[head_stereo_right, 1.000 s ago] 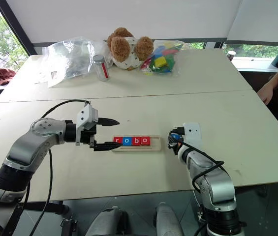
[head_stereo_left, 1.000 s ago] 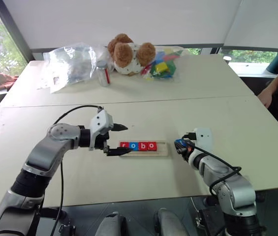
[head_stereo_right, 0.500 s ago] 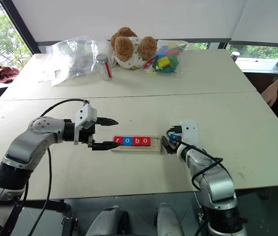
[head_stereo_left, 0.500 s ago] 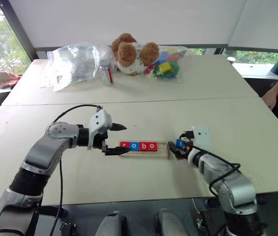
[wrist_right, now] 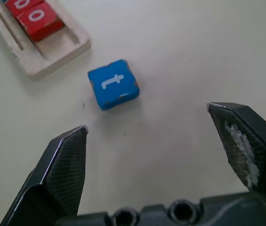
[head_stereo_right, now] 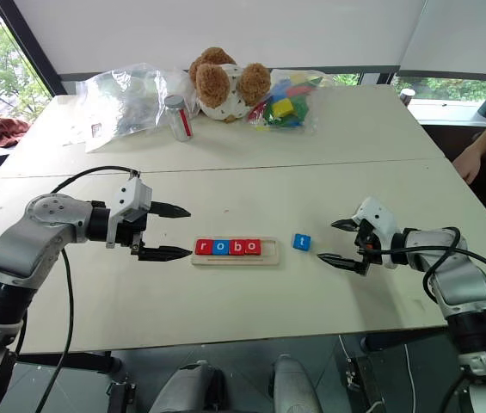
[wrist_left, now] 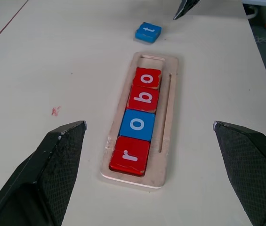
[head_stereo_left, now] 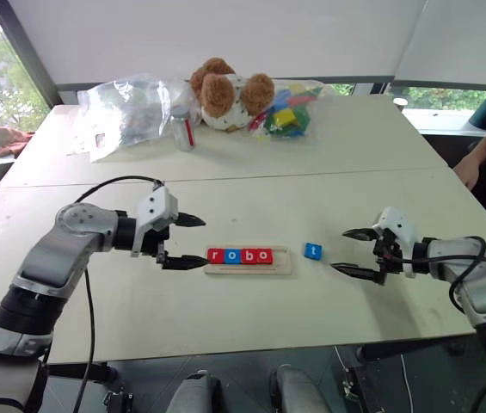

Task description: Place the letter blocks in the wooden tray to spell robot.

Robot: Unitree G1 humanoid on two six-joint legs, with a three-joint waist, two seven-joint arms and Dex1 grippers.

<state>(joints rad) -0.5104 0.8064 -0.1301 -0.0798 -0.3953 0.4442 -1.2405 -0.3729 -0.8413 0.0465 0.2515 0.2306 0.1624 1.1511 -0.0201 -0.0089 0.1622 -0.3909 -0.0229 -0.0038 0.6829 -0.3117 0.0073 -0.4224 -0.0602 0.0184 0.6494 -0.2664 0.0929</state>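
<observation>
Four small flat square letter tiles, red r [head_stereo_left: 216, 255], blue o [head_stereo_left: 232, 255], red b [head_stereo_left: 248, 255] and red o [head_stereo_left: 264, 255], lie in the long pale wooden tray [head_stereo_left: 283, 266] on the cream tabletop [head_stereo_left: 251, 206]. At the left, the left gripper [head_stereo_left: 185, 241] hovers just beside the tray's left end with its two black fingers spread wide and nothing between them. The tray's last slot, at its right end, is bare. Just past that end the blue t tile [head_stereo_left: 312, 250] lies alone on the tabletop, slightly askew and clear of the wood. A second ago that tile sat pinched in the right gripper [head_stereo_left: 354, 251] close to the tray's end; now the fingers stand wide apart, empty, and the arm has swung away to the right, leaving the tile near but untouched. So the word reads robo, and the t most likely has to be picked up again and seated in the free slot.
</observation>
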